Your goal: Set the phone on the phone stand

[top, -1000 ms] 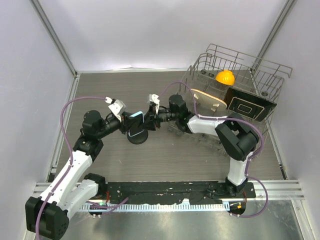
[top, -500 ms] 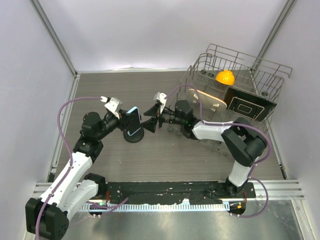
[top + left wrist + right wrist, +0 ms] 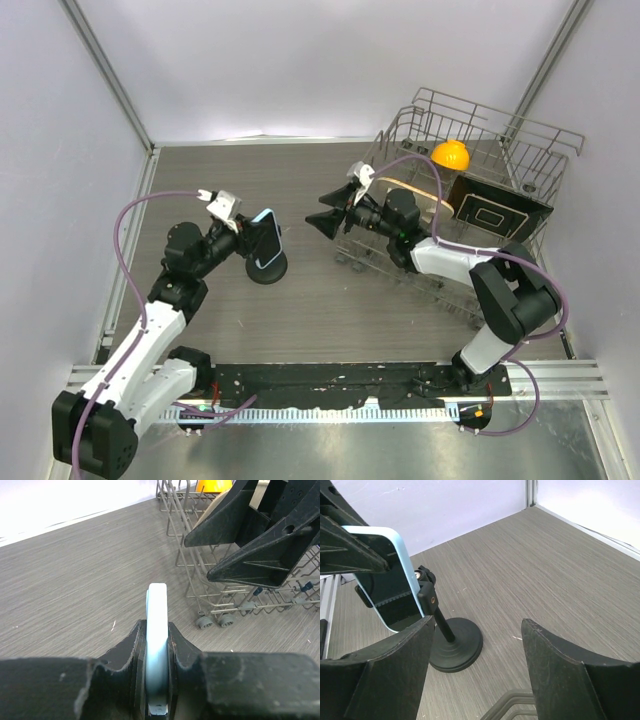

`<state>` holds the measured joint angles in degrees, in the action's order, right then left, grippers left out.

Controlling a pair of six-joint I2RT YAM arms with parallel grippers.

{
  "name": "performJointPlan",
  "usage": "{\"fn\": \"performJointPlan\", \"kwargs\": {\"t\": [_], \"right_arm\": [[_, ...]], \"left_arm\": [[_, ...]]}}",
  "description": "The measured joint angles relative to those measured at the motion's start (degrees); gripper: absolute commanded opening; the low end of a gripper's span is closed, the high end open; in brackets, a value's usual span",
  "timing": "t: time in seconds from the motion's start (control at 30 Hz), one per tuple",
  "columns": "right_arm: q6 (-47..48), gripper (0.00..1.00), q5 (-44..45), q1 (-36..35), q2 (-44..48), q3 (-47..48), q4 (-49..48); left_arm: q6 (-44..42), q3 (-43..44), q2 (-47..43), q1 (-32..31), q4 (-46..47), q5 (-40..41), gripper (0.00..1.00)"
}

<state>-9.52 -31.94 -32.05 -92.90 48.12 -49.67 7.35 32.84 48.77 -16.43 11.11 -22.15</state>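
The phone [image 3: 266, 240], dark screen with a light blue edge, stands tilted above the phone stand [image 3: 268, 268], a black disc base with a thin post. My left gripper [image 3: 248, 236] is shut on the phone; the left wrist view shows the phone's blue edge [image 3: 157, 605] pinched between the left gripper's [image 3: 156, 632] jaws. In the right wrist view the phone [image 3: 385, 582] rests against the stand's clamp [image 3: 426, 589], above the stand's base [image 3: 456, 647]. Whether it sits in the clamp I cannot tell. My right gripper [image 3: 325, 222] [image 3: 477, 625] hangs open and empty, right of the stand.
A wire dish rack [image 3: 520, 135] stands at the back right, holding an orange object [image 3: 450, 155], a pale wooden board [image 3: 415, 200] and a dark board with a white outline [image 3: 498, 212]. The rack's wheeled near corner [image 3: 215, 621] lies close to the right gripper.
My right gripper has opened, let go of the stand and drawn back right toward the rack. The left gripper has shifted the phone slightly over the stand.
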Motion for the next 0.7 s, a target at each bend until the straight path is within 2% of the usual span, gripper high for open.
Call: {"fn": "performJointPlan", "kwargs": {"t": [0.2, 0.27, 0.3, 0.37, 0.47, 0.57, 0.7], "right_arm": [[-2.60, 0.75, -8.13, -0.02, -1.53, 0.94, -1.20], [-3.87, 0.75, -11.91, -0.11, -2.60, 2.16, -1.84], [-4.24, 0.75, -13.16, -0.20, -2.97, 2.80, -1.92], [-4.33, 0.75, -16.06, -0.61, -3.72, 4.98, -0.87], [-3.17, 0.75, -18.23, -1.64, -3.89, 7.76, 1.86], [-1.36, 0.77, -18.80, -3.21, -3.89, 9.84, 4.79], [2.10, 0.77, -16.68, -5.44, -4.81, 13.70, 11.02]], "left_arm": [[-0.13, 0.74, 2.08, 0.22, 0.98, -6.78, 0.00], [-0.44, 1.40, 2.91, 0.33, 0.59, -9.20, 0.04], [-0.52, 1.68, 3.04, 0.33, 0.13, -9.94, 0.19], [-0.52, 1.86, 2.95, 0.33, -0.57, -10.49, 0.41], [0.17, 1.86, 1.62, 0.33, -1.07, -9.66, 0.85], [0.22, 1.90, -0.48, 0.33, -1.55, -8.70, 0.97], [0.61, 1.97, -5.18, 0.31, -2.60, -6.80, 1.00]]}}
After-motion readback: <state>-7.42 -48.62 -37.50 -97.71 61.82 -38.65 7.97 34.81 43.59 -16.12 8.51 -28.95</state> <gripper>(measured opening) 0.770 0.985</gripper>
